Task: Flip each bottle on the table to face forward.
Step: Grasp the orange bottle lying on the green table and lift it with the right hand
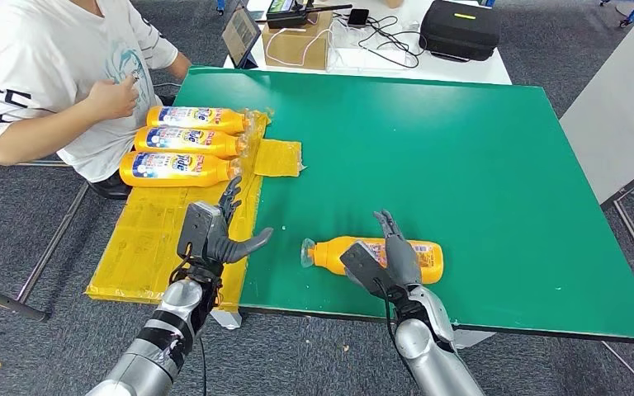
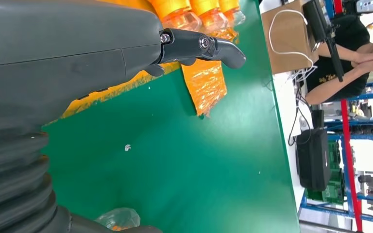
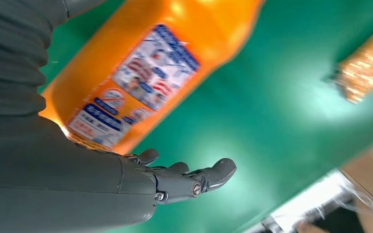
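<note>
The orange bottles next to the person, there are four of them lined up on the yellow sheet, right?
Not quite: three orange bottles lie lined up on the yellow sheet next to the person, not four. The head view shows it. A fourth bottle lies apart on the green table, by the right robot hand.

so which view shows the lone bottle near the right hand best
The head view: the whole bottle lies on its side on the green table, partly behind the right hand. The right wrist view shows its label close but blurred. The left wrist view catches its clear cap at the edge.
</note>
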Robot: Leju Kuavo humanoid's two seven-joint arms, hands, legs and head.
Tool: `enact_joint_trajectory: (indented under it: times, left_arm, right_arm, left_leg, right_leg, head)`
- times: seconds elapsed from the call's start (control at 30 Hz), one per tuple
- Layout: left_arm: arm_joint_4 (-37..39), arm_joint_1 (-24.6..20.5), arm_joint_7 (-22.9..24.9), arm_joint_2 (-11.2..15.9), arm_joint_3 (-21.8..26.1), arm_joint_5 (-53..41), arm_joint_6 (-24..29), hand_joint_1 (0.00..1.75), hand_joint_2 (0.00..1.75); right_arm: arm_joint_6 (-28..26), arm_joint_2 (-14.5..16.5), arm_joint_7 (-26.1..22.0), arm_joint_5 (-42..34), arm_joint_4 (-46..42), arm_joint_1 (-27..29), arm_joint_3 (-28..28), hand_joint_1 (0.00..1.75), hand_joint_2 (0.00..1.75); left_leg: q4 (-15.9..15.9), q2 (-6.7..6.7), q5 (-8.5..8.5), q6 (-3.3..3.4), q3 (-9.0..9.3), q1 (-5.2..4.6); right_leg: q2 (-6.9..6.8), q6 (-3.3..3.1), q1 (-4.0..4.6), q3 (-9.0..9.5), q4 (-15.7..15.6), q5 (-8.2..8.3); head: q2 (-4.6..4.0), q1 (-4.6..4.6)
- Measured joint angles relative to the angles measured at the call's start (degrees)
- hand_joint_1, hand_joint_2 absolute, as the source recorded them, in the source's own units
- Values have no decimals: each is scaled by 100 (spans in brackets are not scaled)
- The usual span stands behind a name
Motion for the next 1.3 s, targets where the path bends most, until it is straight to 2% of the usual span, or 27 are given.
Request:
enact_joint_trajectory:
  times: [0.3,0.7,0.73,0.83,0.87,1.17,1.3]
  left_arm:
    - [-31,43,59,34,16,1,-199,0,175]
    - [-42,61,68,77,59,7,-278,0,175]
    - [-42,61,70,78,63,8,-289,0,175]
    - [-42,61,77,79,84,18,-334,0,175]
    - [-42,61,80,79,91,30,-349,0,175]
    - [-40,55,96,96,162,86,-438,0,175]
    - [-39,46,96,106,172,90,-457,0,175]
  right_arm:
    - [752,-429,558,567,216,-226,38,0,175]
    - [1182,-818,815,901,457,-553,226,0,175]
    - [1204,-837,829,916,477,-573,238,19,175]
    - [1305,-902,890,993,570,-667,316,150,175]
    - [1341,-922,900,1009,610,-709,345,175,175]
    - [1626,-985,704,921,1056,-1108,537,170,175]
    - [1678,-991,624,808,1187,-1215,561,175,175]
  left_leg:
    - [0,-3,0,1,1,0]
    - [1,-4,1,2,9,-1]
    - [1,-4,1,2,10,-1]
    - [1,-4,1,2,12,-1]
    - [1,-4,1,2,13,-1]
    - [1,-1,1,2,26,0]
    - [1,0,1,2,27,0]
  right_leg:
    - [-2,0,0,2,-1,0]
    - [-2,1,-1,12,-1,1]
    - [-2,1,-1,13,-2,1]
    - [-2,1,-1,15,-2,1]
    - [-2,1,-1,15,-2,1]
    - [-1,1,0,25,-2,1]
    - [-1,1,0,25,-2,1]
  head:
    - [-1,0]
    - [0,0]
    - [-1,1]
    - [-1,0]
    - [0,0]
    - [-1,0]
    - [-2,0]
